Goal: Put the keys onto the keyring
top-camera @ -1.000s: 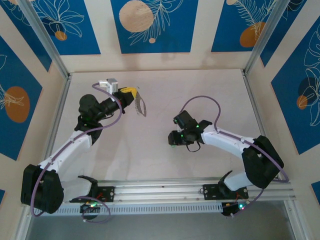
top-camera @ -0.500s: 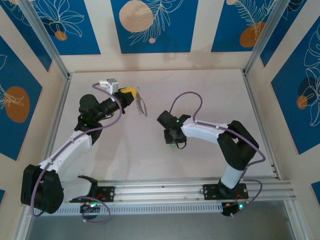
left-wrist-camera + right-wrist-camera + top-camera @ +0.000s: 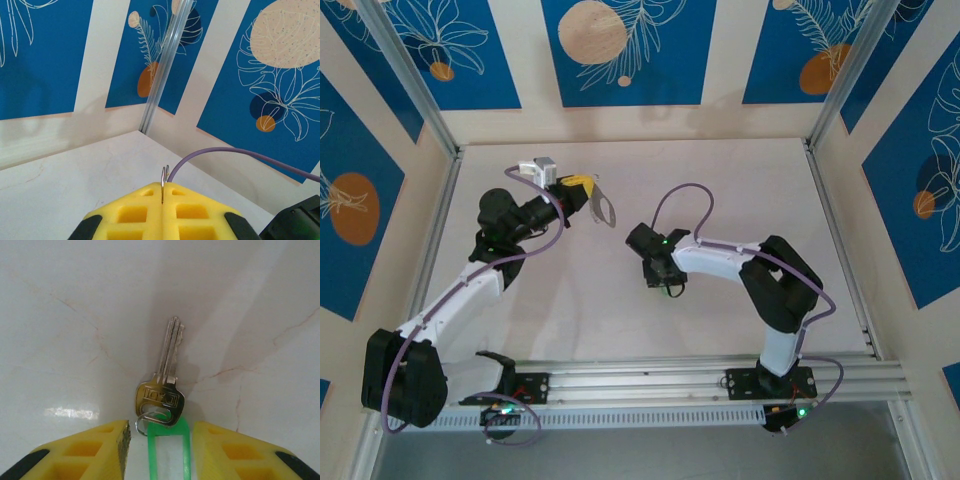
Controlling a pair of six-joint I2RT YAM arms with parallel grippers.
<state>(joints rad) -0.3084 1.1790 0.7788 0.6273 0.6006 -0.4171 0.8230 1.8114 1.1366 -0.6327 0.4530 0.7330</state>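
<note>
1. Pads (image 3: pixel 100 450) of your right gripper (image 3: pixel 161 430) stand partly apart with nothing clamped. They straddle the green tag (image 3: pixel 168 450), and a sliver of table shows on each side of it.
2. Straight ahead of that gripper the key (image 3: pixel 162 385) lies flat on the table (image 3: pixel 720 180). Its head sits at the fingertips, joined to the tag by a small split ring (image 3: pixel 142 424). Its blade runs directly away from you, leaning slightly right, so the long axis follows the gripper's own line rather than crossing it.
3. Closing here would likely catch the tag, not the metal head. That is probably the easier hold, since a flat key offers little to pinch.
4. Your left gripper (image 3: pixel 163 195) is fully closed, and a thin wire edge stands up out of the seam between its pads. Seen from above, that wire is the keyring (image 3: pixel 603 208), held out toward the table's middle.
5. The keyring lies to the left of the right gripper and a little farther from the bases, near but not touching. Your right arm is the one over the key. The left arm need only present the loop.
6. You have bare tabletop around both grippers, with the side rails (image 3: pixel 435 230) and back wall (image 3: pixel 620 120) well apart from them. The likelier risk is the two wrists crowding each other once you carry the key across.
</note>
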